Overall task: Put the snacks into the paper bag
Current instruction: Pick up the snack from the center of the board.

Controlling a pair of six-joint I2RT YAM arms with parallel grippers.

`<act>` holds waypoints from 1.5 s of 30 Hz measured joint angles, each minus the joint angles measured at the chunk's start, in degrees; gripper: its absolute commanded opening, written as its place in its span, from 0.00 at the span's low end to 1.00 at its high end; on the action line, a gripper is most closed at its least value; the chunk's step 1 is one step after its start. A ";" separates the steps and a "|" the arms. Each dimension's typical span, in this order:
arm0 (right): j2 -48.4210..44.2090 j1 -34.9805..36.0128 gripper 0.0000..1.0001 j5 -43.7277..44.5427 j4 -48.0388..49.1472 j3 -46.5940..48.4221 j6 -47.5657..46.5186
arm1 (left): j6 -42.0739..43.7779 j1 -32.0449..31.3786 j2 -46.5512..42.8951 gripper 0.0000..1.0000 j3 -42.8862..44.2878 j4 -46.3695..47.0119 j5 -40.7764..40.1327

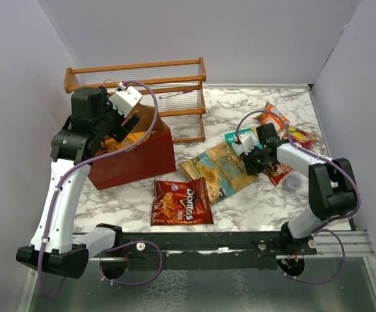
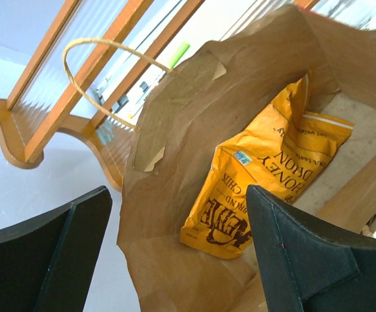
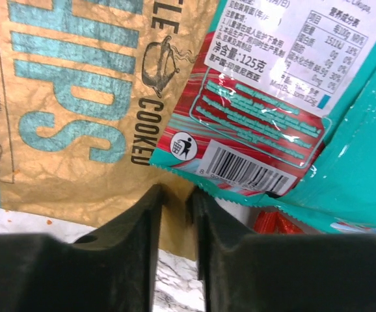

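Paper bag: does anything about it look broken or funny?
A little. Inside the paper bag, the tan patch by the string handle is peeling, with ragged, curled corners. The walls are creased too. The yellow chip packet inside looks fine, just lying slanted.

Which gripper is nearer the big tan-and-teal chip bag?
Right. The right gripper is at the tan-and-teal chip bag, jaws narrowed around its edge. The left gripper hangs open over the paper bag, well off to the chip bag's left.
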 measured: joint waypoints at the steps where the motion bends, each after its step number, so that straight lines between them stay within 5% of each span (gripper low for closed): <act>1: 0.15 -0.02 0.17 -0.42 -0.20 0.15 -0.15 | -0.09 0.00 0.28 0.87 0.50 0.04 0.42; 8: 0.44 -0.04 0.01 -3.28 -3.69 1.46 -0.68 | -1.70 0.00 1.55 0.87 3.87 -0.07 5.14; 25: -10.19 0.07 0.01 -16.94 -19.91 14.19 -8.11 | -5.90 -0.70 6.14 0.86 11.28 -0.42 18.69; 45: -18.25 0.09 0.01 -29.16 -22.91 25.11 -9.51 | -7.67 -8.33 8.83 0.83 11.96 1.16 37.18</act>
